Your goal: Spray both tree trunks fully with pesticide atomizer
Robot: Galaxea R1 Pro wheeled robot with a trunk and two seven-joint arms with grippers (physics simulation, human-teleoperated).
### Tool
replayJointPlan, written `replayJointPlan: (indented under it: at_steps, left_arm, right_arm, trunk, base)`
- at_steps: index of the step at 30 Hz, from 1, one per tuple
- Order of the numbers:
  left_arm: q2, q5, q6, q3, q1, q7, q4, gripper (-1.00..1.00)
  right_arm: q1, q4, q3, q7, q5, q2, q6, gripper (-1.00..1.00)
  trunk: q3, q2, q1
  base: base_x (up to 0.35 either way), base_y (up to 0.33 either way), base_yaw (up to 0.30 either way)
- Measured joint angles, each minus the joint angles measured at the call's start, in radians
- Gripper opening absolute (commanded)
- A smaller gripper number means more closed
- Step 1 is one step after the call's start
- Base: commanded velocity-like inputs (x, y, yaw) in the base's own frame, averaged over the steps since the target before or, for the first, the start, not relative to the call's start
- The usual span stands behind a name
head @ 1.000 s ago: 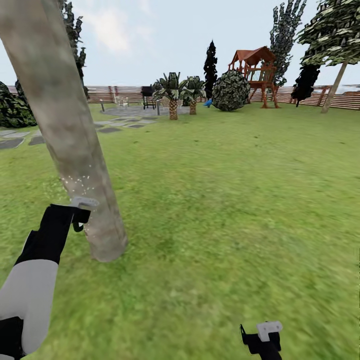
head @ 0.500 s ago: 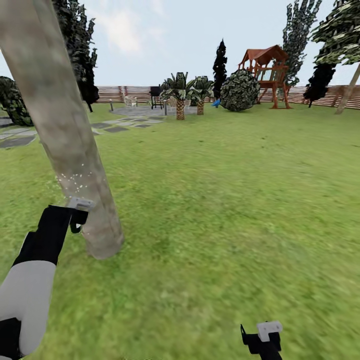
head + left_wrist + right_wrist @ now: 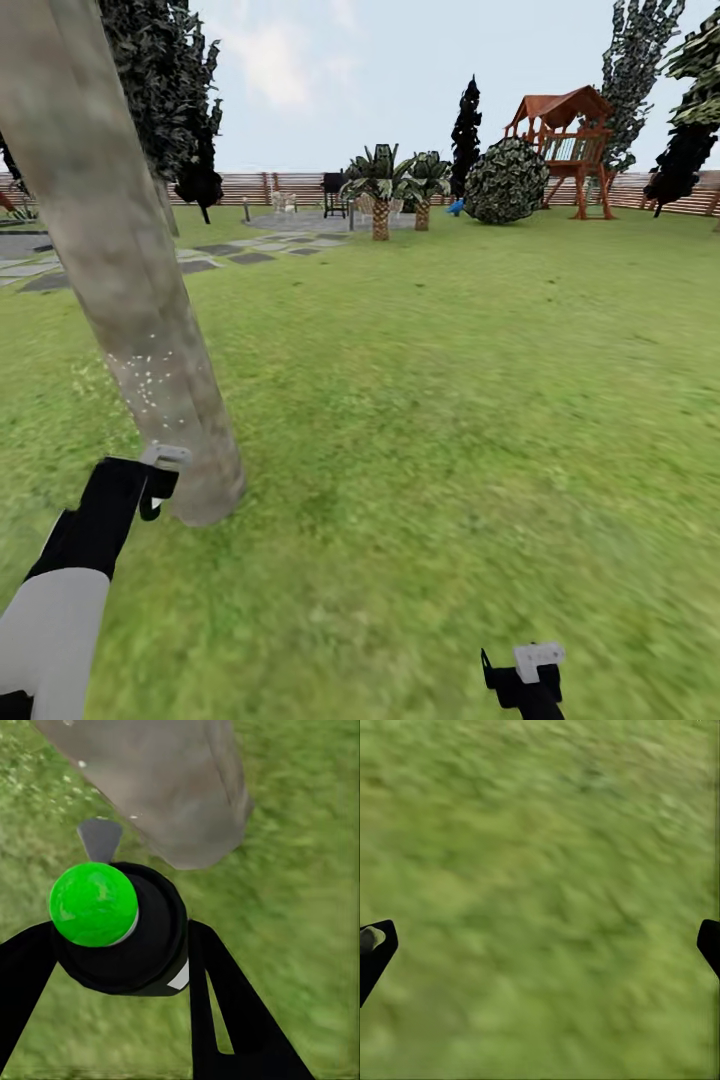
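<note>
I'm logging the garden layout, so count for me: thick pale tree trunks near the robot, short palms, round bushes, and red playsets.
Thick pale tree trunk: 1
Short palms: 2
Round bush: 1
Red playset: 1
Total: 5

You face a trunk (image 3: 130,300) of matt, mottled grey-tan bark, fairly smooth, flecked with tiny white specks low down. Your left end effector (image 3: 124,967) has matt black, plastic-looking fingers closed round the atomizer (image 3: 120,926), which is dull black with a glossy green cap. The lawn (image 3: 480,400) looks soft and blurry. The fence (image 3: 280,187) is slatted brown wood.
</note>
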Motion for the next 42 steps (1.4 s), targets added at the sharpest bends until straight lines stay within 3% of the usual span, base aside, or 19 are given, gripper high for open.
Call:
replayJointPlan:
  at_steps: [3, 6, 10, 11, 12, 13, 16, 18, 20, 36, 42]
  left_arm:
    - [0.010, -0.004, -0.007, 0.026, 0.064, 0.043, 0.013, -1.00]
    - [-0.004, 0.013, -0.009, 0.033, 0.091, 0.072, 0.023, -1.00]
    - [-0.016, 0.114, -0.019, 0.055, 0.092, 0.190, 0.071, -1.00]
    - [-0.016, 0.154, -0.054, 0.071, 0.092, 0.217, 0.100, -1.00]
    - [-0.015, 0.185, -0.134, 0.083, 0.092, 0.236, 0.155, -1.00]
    - [-0.015, 0.193, -0.198, 0.088, 0.092, 0.244, 0.203, -1.00]
    - [-0.017, 0.200, -0.289, 0.097, 0.092, 0.269, 0.298, -1.00]
    - [-0.019, 0.204, -0.308, 0.098, 0.091, 0.335, 0.330, -1.00]
    - [-0.018, 0.207, -0.320, 0.096, 0.091, 0.353, 0.336, -1.00]
    - [-0.016, 0.204, -0.331, 0.097, 0.091, 0.389, 0.333, -1.00]
    - [-0.019, 0.217, -0.331, 0.097, 0.092, 0.402, 0.340, -1.00]
  right_arm:
    - [0.000, 0.000, 0.000, 0.000, 0.000, 0.000, 0.000, 1.00]
    - [0.000, 0.000, 0.000, 0.000, 0.001, 0.001, 0.000, 1.00]
    - [0.000, 0.000, 0.000, 0.000, 0.000, 0.001, 0.000, 1.00]
    - [0.000, 0.000, 0.000, 0.000, 0.000, 0.001, 0.000, 1.00]
    - [0.000, 0.000, 0.000, 0.000, 0.001, 0.001, 0.000, 1.00]
    - [0.000, 0.000, 0.000, 0.000, 0.000, 0.001, 0.000, 1.00]
    - [0.000, 0.000, 0.000, 0.000, 0.000, 0.001, 0.000, 1.00]
    - [0.000, 0.000, 0.000, 0.000, 0.000, 0.000, 0.000, 1.00]
    - [0.000, 0.000, 0.000, 0.000, 0.001, 0.000, 0.000, 1.00]
    - [0.000, 0.000, 0.000, -0.001, 0.001, 0.001, 0.000, 1.00]
    - [0.000, 0.000, 0.000, 0.000, 0.001, 0.001, 0.000, 1.00]
  trunk:
    - [0.000, 0.000, 0.000]
    - [0.000, 0.000, 0.000]
    - [0.000, 0.000, 0.000]
    - [0.000, 0.000, 0.000]
    - [0.000, 0.000, 0.000]
    - [0.000, 0.000, 0.000]
    - [0.000, 0.000, 0.000]
    - [0.000, 0.000, 0.000]
    - [0.000, 0.000, 0.000]
    - [0.000, 0.000, 0.000]
    - [0.000, 0.000, 0.000]
  base:
    - [0.079, -0.032, 0.030]
    - [0.002, -0.001, 0.263]
    - [0.000, 0.000, 0.271]
    - [0.000, 0.000, 0.140]
    - [0.000, 0.000, 0.072]
    - [0.000, 0.000, 0.037]
    - [0.000, 0.000, 0.013]
    - [0.000, 0.000, 0.001]
    - [0.000, 0.000, 0.000]
    - [0.203, -0.151, 0.004]
    - [0.094, -0.248, 0.232]
